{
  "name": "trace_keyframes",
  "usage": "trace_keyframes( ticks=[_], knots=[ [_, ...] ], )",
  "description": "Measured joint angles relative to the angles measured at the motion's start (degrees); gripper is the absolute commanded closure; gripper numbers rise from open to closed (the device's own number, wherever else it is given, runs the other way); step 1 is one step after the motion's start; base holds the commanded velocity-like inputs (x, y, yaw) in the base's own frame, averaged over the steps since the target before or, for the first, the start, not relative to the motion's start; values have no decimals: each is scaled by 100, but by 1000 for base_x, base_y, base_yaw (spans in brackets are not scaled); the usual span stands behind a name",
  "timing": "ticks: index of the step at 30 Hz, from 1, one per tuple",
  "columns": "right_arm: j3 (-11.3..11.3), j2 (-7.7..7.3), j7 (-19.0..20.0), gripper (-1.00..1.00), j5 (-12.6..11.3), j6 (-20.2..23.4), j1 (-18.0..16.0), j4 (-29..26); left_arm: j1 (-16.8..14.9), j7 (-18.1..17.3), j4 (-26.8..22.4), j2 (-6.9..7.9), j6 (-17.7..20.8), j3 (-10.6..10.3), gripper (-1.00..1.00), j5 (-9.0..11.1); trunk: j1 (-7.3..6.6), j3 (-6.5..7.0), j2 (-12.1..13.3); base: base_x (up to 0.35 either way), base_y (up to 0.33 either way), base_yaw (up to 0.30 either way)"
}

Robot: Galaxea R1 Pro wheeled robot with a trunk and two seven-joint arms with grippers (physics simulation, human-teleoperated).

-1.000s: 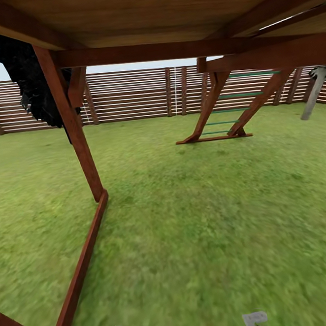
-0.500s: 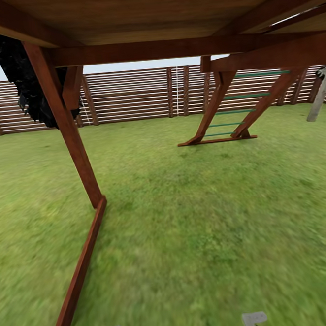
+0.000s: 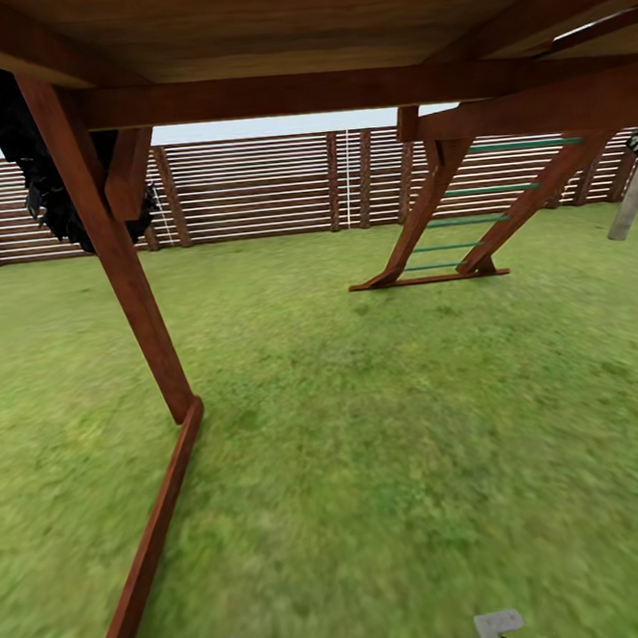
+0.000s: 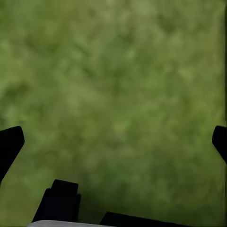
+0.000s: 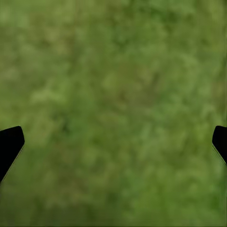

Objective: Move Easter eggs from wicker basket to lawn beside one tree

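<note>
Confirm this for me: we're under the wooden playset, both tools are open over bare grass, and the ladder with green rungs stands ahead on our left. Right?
Not quite. In the head view the ladder with green rungs stands ahead on the right, not the left. The rest holds: the playset deck is overhead, and the wrist views show the left tool and right tool open over bare lawn.
</note>
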Motion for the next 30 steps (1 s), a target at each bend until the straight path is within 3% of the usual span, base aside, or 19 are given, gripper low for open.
trace_keyframes(
  ticks=[30],
  knots=[
    [0,0,0,-100,-6,-35,0,0,0,0,-2,0,-2,0,-100,-2,0,0,0,316,0,0]
  ],
)
